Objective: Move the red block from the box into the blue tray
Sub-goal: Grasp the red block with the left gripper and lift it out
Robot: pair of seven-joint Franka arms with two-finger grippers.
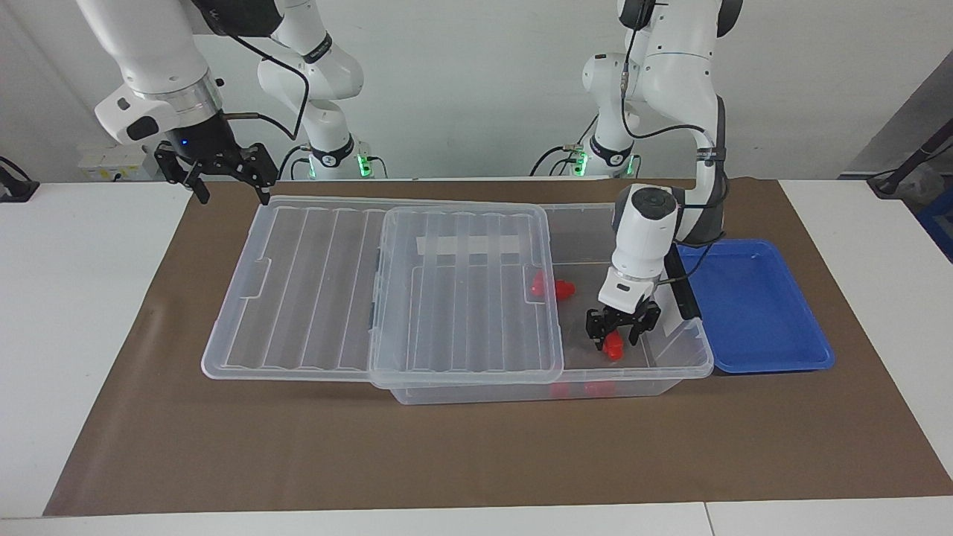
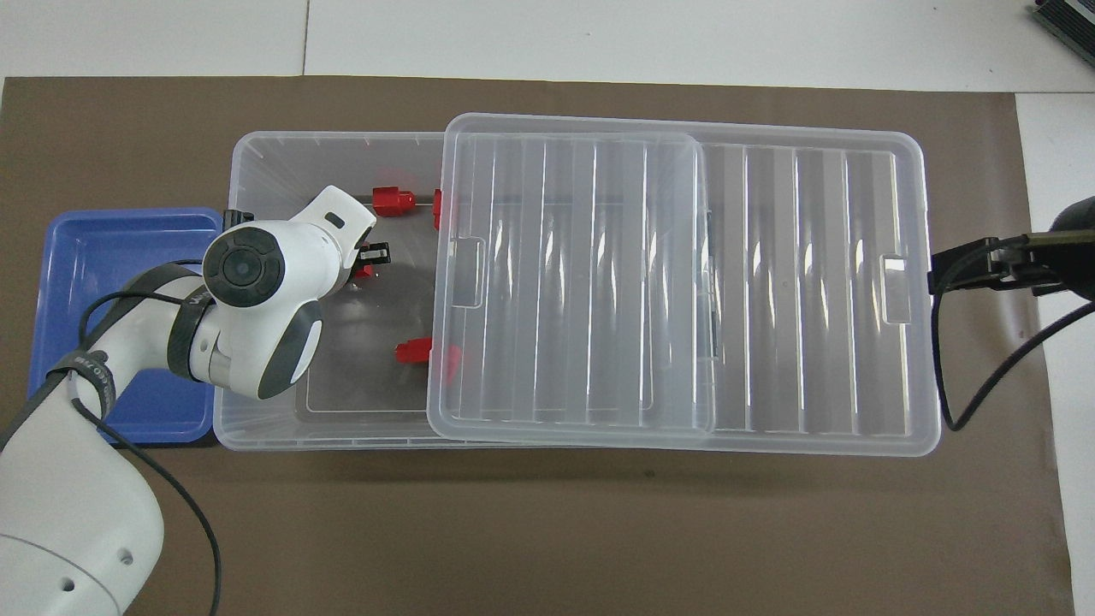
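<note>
Slippage is the risk: left gripper (fingers clamped on the red block) must clear the box wall to reach the blue tray.

I get bright, even light from above in both views, with no hard shadows on the brown mat. The ribbed clear lid throws white glare streaks along its ridges. Just beside the left gripper fingers, only a faint soft shadow falls inside the box. Both views look sharp to me, edges barely bent.
</note>
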